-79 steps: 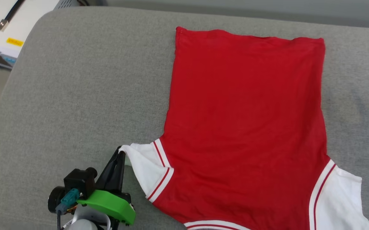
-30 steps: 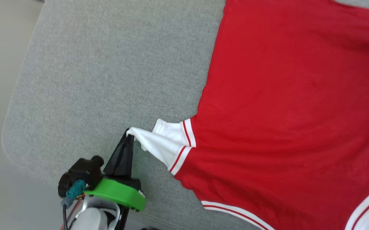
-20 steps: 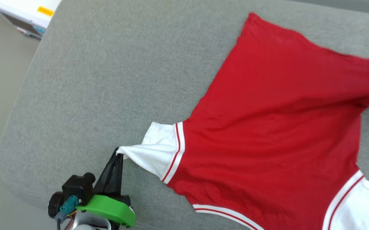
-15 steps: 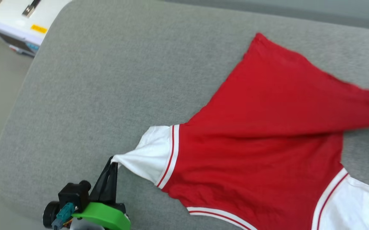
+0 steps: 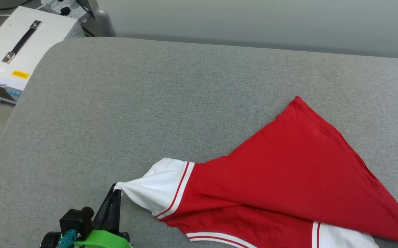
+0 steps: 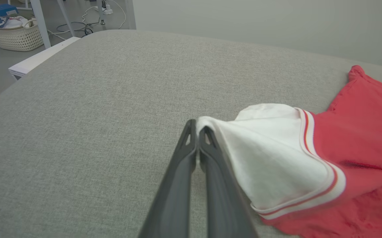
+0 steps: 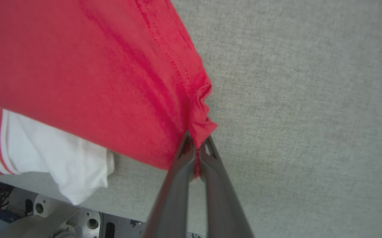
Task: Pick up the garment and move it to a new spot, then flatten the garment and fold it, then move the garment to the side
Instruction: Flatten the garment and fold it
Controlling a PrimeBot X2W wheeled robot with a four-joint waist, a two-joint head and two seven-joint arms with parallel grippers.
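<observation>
We have the red jersey-knit garment, with white short sleeves and red-white striped trim, lying on the near right part of the broad grey upholstered cushion, its body drawn into a slanted triangle with one layer lapped over another; our left gripper, its two long dark fingers pressed together, pinches the tip of the white left sleeve at the near left, and the cloth runs taut up to the pinch; our right gripper is likewise clamped, on a bunched red hem corner at the near right, with the other white sleeve showing under the red layer; we judge that we are holding the sleeve tip nearly still while the right gripper alone brings the hem corner down over the shirt to lay it down; to do it well we should hold both pinches firm, keep the left arm still, and lay the hem corner down with the right alone, leaving the diagonal lap in place, without tugging the thin sleeve tip free; we should release only once the corner lies flat.
</observation>
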